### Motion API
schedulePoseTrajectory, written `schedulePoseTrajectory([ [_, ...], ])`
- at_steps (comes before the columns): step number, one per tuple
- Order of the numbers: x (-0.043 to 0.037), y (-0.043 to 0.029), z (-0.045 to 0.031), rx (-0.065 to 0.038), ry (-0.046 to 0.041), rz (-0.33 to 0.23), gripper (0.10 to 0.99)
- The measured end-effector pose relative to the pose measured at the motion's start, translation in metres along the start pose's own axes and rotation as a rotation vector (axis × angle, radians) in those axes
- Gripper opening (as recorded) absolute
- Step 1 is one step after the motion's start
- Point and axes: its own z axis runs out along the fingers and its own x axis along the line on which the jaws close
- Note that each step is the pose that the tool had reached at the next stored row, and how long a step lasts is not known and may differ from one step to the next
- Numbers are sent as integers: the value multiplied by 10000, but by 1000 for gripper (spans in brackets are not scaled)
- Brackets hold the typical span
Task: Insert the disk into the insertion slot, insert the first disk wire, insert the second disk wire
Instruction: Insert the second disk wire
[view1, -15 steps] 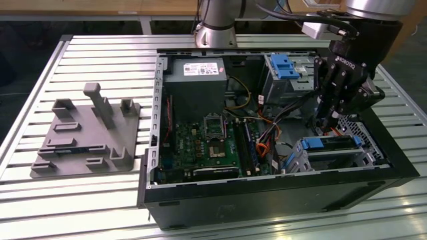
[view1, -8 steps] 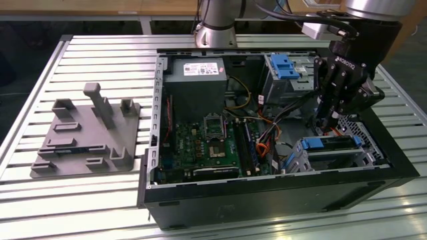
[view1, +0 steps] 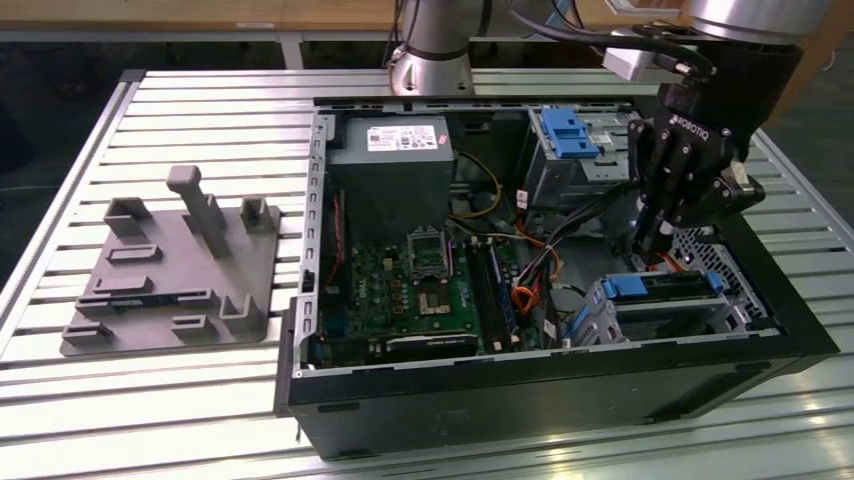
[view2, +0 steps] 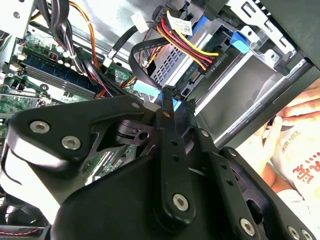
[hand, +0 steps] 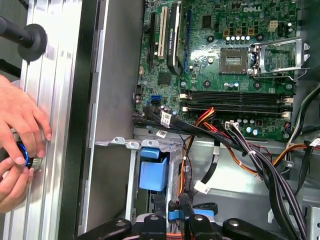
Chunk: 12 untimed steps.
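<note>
At the right of the exterior view, the black pincer (view1: 650, 243) reaches down into the open black computer case (view1: 534, 395), just above the disk (view1: 663, 288). The disk, in its blue carrier frame, already sits in the insertion slot (view1: 727, 265), the low perforated metal cage at the lower right of the case. In the second wrist view the pincer's fingers (view2: 167, 107) are drawn together on the end of a black cable (view2: 137, 50) looping up from them; the disk's blue carrier (hand: 173, 215) shows behind the fingers at the bottom of the first wrist view. A bundle of red, yellow and black wires (view2: 185, 47) already runs into a plug on the end of the disk (view2: 240, 75), upper centre of that view.

The surroundings are crowded. Black and orange cables (view1: 547, 265) lie across the middle of the case between the green motherboard (view1: 407, 300) and the slot, close to the pincer. The taller metal bay with a blue latch (view1: 565, 135) stands at the upper right of the exterior view, behind the arm. A grey power supply (view1: 394, 165) fills the upper left of the case.

On the slatted metal worktop (view1: 174, 100), at the exterior view's left, rests a grey fixture (view1: 174, 270) with upright pegs, well apart from the case. A person's hands (hand: 17, 135) at the left edge of the first wrist view hold a small dark blue object beside the case wall.
</note>
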Motion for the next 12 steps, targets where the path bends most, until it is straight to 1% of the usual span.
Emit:
schedulePoseTrajectory([
  [3,-4,-3,14,14,2,18,251],
  [11,-5,-6,20,75,3,56,251],
  [12,-5,-6,21,83,2,58,235],
])
